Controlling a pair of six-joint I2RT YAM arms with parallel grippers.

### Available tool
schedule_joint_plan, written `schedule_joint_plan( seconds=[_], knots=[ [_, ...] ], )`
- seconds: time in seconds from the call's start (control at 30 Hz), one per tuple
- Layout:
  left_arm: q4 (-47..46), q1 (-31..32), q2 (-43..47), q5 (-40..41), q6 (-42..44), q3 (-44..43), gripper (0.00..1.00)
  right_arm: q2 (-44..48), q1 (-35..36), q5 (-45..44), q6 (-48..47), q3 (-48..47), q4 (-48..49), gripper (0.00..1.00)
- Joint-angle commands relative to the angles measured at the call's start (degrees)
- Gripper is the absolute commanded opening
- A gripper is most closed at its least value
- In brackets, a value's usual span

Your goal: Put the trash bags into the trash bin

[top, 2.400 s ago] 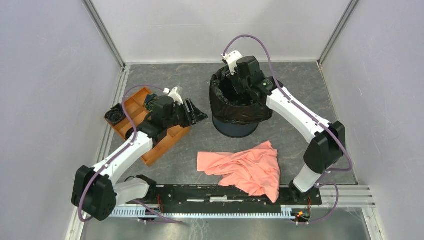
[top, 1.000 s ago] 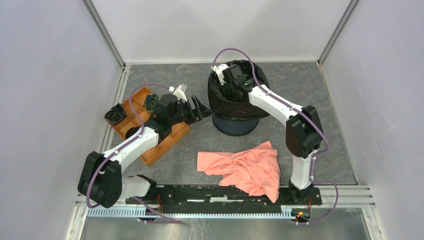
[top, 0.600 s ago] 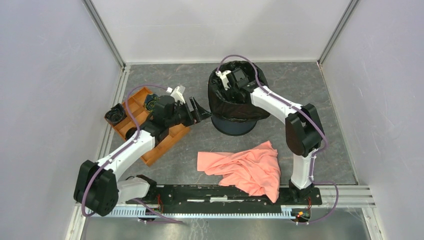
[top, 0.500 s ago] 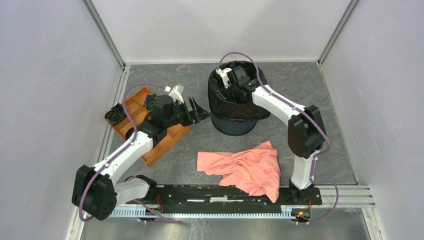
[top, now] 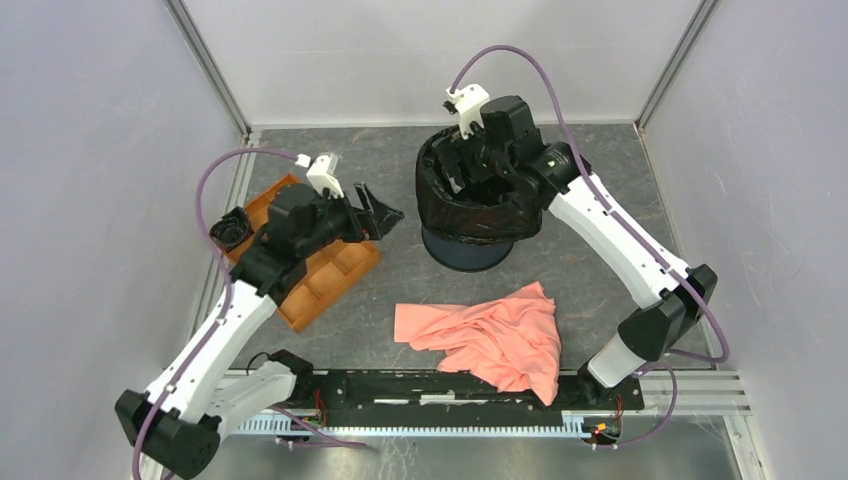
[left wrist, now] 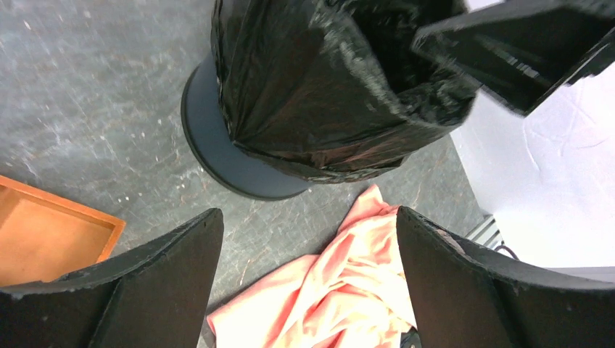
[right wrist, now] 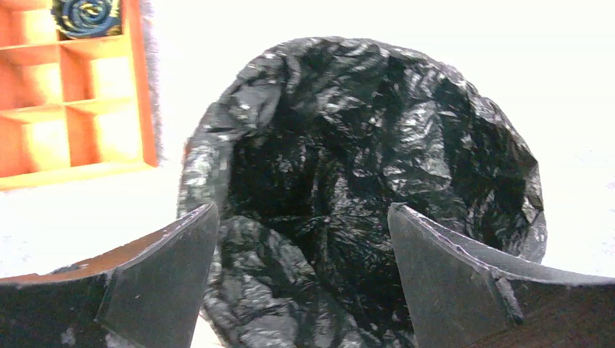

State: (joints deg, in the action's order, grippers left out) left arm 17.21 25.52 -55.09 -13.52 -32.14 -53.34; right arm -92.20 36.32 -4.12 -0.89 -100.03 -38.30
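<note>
The trash bag (top: 480, 215) lined the trash bin (top: 468, 258), its edge folded down over the rim. The film looked thin, light and slippery, probably easy to tear, so a pinch on the folded rim seemed best. The right gripper (right wrist: 301, 210) hung over the mouth, spread wide and empty. The left gripper (left wrist: 308, 214), beside the bin, gaped likewise. No writing was legible, though glare hid much.

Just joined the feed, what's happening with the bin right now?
The trash bag already lines the trash bin, its edge folded over the rim. The right hand hangs open over the bin's mouth, holding nothing. The left hand is open and empty, left of the bin near the orange tray.
</note>
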Motion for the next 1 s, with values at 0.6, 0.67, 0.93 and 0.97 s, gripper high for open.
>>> schedule_joint_plan(
  seconds=[0.6,0.67,0.93,0.97],
  knots=[
    [9.57,0.17,31.49,26.29,4.04,-7.09,1.0,-14.84,20.12,-9.07,1.66,8.57,9.66,0.98],
    [10.73,0.15,31.93,27.79,4.67,-7.78,1.0,-14.37,18.75,-13.12,2.21,13.35,11.7,0.98],
    [5.71,0.14,33.59,30.2,5.07,-3.51,1.0,-12.61,8.5,-20.55,3.35,23.88,20.57,0.98],
    [5.57,0.14,32.82,30.0,5.15,-3.52,1.0,-12.64,6.69,-22.21,3.62,23.99,21.0,0.98]
  ],
)
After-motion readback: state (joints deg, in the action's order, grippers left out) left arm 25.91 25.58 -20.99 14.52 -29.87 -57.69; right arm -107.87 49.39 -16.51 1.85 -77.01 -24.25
